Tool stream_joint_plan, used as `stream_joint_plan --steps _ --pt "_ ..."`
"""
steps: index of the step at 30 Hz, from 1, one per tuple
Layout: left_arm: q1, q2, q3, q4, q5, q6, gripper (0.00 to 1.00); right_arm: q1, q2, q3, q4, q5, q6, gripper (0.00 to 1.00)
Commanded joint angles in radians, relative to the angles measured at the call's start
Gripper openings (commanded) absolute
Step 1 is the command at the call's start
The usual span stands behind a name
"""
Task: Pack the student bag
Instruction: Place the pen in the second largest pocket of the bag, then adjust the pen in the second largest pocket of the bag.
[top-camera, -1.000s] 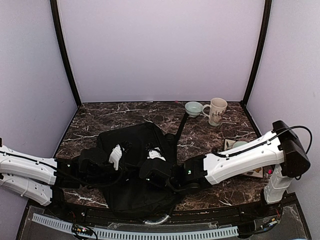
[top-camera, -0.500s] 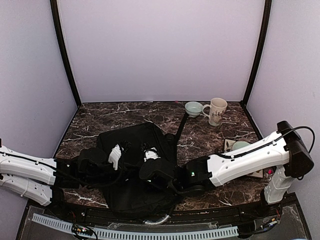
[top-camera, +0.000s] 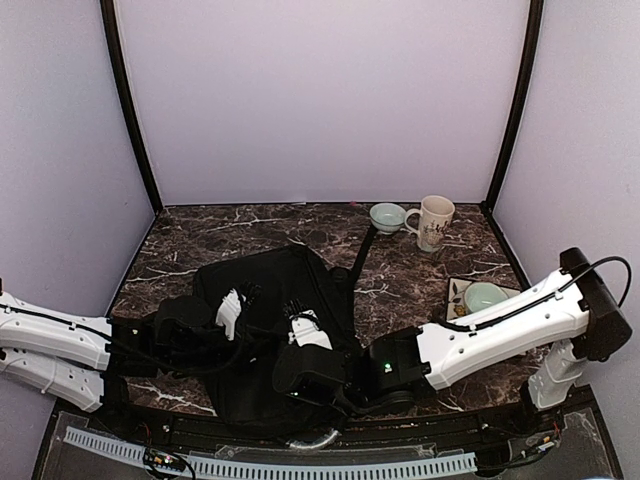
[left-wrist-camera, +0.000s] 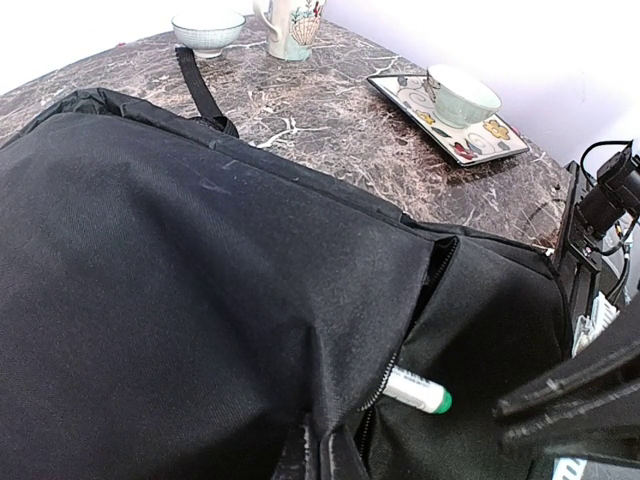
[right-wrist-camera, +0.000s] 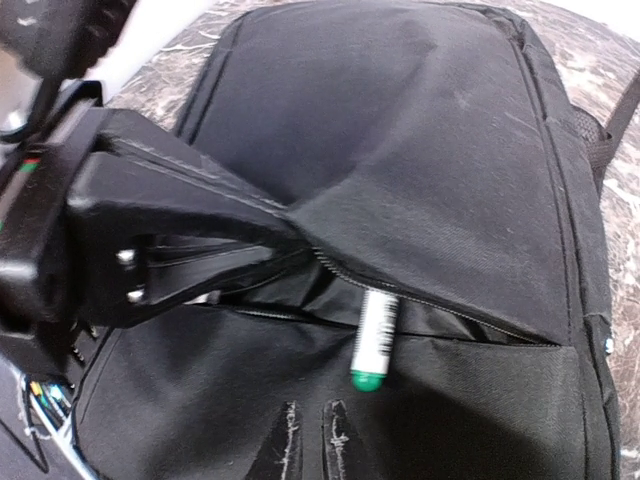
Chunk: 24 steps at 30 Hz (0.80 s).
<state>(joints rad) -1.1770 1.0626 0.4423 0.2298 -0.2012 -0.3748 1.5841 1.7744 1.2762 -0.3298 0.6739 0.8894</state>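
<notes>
Student bag (top-camera: 272, 278) under right gripper (right-wrist-camera: 310, 414), its flap (left-wrist-camera: 350, 330) seemingly within left gripper (left-wrist-camera: 318, 452).

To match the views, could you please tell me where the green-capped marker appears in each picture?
Top external: not visible; that part of the student bag is covered.
Left wrist: the green-capped marker is lower right, poking from the zip opening.
Right wrist: lower centre, cap nearest the camera.
Shared landmark: the student bag's zip opening.
</notes>
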Motion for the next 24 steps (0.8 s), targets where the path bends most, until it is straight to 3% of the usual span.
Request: stream_joint_plan --steps 1,24 --pt "-0.010 -0.038 0.000 0.065 0.021 -0.006 0.00 0.000 0.032 0.008 -0.033 0.052 0.042 0.09" --pt "-0.010 -0.029 0.001 0.070 0.028 -0.005 0.00 -0.083 0.083 0.007 0.022 0.012 0.015 0.16"
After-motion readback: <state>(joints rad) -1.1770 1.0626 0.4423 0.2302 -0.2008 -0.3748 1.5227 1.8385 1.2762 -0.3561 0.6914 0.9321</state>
